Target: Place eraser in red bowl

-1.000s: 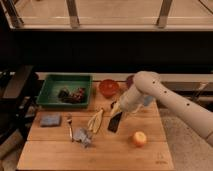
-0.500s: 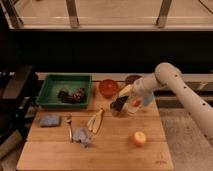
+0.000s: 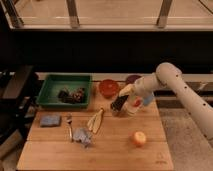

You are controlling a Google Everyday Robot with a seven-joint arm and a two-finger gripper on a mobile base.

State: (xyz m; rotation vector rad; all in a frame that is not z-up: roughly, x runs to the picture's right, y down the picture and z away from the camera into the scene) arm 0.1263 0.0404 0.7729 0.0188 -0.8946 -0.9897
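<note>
One gripper (image 3: 120,101) pinches the flat black eraser (image 3: 117,105), now lifted off the wooden table (image 3: 110,147) and carried toward its back edge, closer to the glossy red bowl (image 3: 108,88) than half a second ago. The eraser hangs tilted just right of the bowl, not yet over it. The round purple bowl (image 3: 132,79) sits behind the arm. The green rectangular tray (image 3: 50,92) occupies the back left corner; the apple (image 3: 138,138), banana peel (image 3: 95,121) and blue-grey sponge (image 3: 50,120) have not moved.
</note>
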